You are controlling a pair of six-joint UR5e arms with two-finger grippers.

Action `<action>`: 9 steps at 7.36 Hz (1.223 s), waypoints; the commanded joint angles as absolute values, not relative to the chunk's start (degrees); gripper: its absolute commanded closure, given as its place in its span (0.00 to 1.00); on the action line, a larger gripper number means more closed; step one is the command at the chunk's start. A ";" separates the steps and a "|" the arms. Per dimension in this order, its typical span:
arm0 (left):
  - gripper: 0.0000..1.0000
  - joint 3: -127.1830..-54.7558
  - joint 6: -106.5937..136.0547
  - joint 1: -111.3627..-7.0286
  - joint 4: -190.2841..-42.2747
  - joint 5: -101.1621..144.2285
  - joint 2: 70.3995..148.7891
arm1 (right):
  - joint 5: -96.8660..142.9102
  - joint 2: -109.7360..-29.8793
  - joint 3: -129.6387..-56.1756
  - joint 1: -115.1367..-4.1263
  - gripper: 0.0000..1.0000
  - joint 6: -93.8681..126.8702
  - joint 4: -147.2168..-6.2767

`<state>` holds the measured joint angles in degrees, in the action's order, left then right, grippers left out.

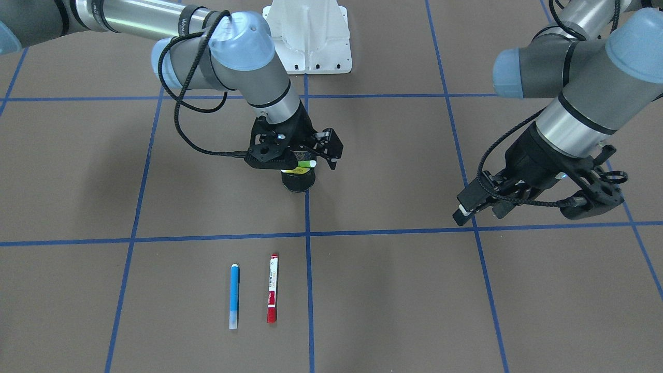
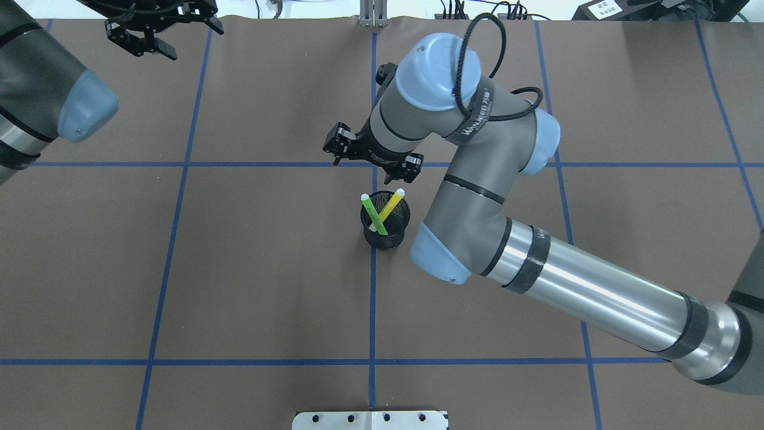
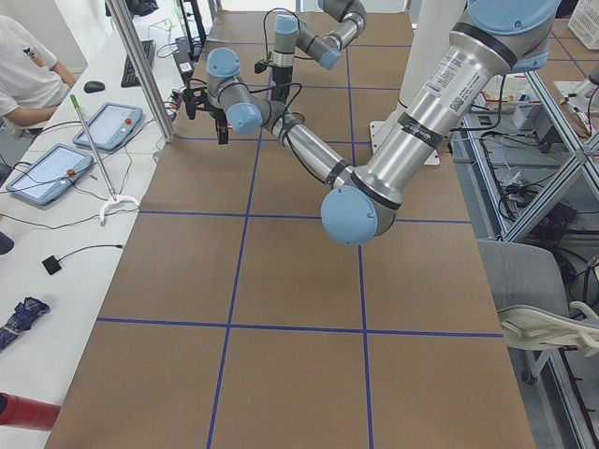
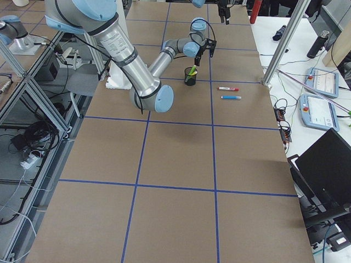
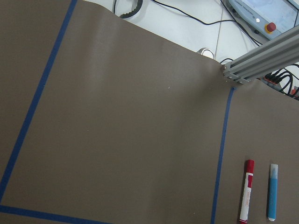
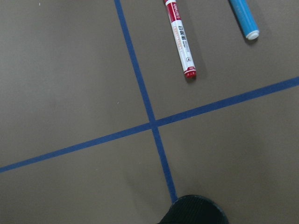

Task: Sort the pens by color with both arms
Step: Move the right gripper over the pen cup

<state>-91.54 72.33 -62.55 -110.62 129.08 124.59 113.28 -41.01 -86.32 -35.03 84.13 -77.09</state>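
Note:
A black mesh cup (image 2: 387, 234) stands at the table's middle with a green pen (image 2: 373, 213) and a yellow pen (image 2: 392, 204) leaning crossed inside it. My right gripper (image 2: 373, 160) hovers open just beyond the cup on the far side, above its rim, with nothing between its fingers. A blue pen (image 1: 234, 295) and a red-and-white pen (image 1: 272, 294) lie side by side on the mat across from the robot. They also show as the red pen (image 6: 180, 39) and blue pen (image 6: 243, 16) in the right wrist view. My left gripper (image 2: 173, 37) hangs open and empty, far out to the left.
Blue tape lines (image 1: 308, 235) divide the brown mat into squares. The white pedestal base (image 1: 308, 36) stands at the robot's side. An aluminium post (image 5: 261, 60) rises at the table's far edge. A person (image 3: 23, 75) sits at a side desk with tablets (image 3: 108, 126).

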 commanded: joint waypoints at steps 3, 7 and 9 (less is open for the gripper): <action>0.01 -91.50 71.46 -63.37 -110.57 129.64 123.49 | 109.25 -35.44 -84.82 -32.52 0.21 55.97 -95.21; 0.01 -91.58 71.46 -63.19 -110.92 129.81 122.52 | 106.28 -27.28 -75.61 -30.24 0.34 45.40 -106.63; 0.01 -91.58 71.54 -63.19 -110.92 129.81 122.52 | 104.78 -26.89 -76.20 -30.15 0.38 43.33 -109.25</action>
<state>-91.57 71.47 -63.20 -110.90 129.81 122.56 106.02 -27.61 -76.58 -30.30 44.80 -107.34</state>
